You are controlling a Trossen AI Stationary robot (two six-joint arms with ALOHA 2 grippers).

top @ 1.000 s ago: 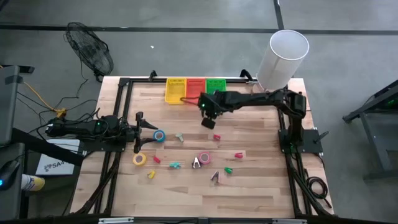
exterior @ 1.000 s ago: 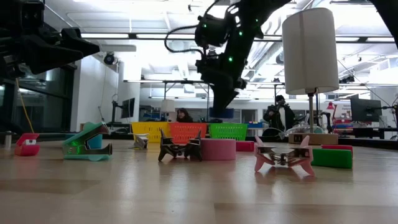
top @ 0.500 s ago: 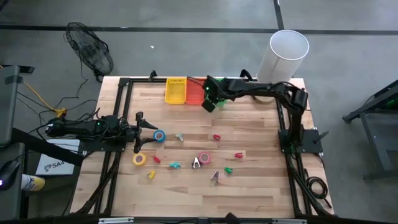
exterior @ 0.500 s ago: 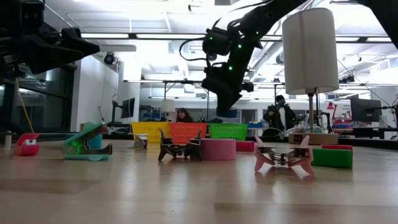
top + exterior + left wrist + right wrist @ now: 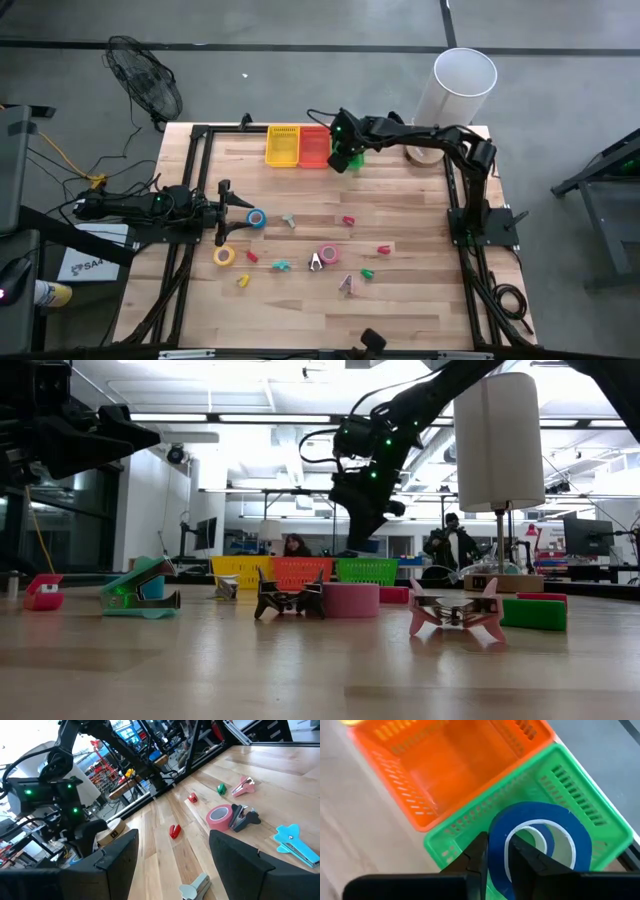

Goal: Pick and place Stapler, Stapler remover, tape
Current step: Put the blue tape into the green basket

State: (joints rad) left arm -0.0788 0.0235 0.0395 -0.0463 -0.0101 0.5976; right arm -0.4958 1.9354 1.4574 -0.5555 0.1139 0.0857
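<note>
Carried back from mid-table, the right tool (image 5: 495, 865) hangs over the green basket (image 5: 580, 810), clamped on blue tape (image 5: 540, 845); left tool (image 5: 235, 203) apart.

Two dark, near-black jointed arms — the right arm (image 5: 420, 135) shows small green lights near its wrist, the left arm (image 5: 140, 205) one too — with black cables looping alongside.
</note>
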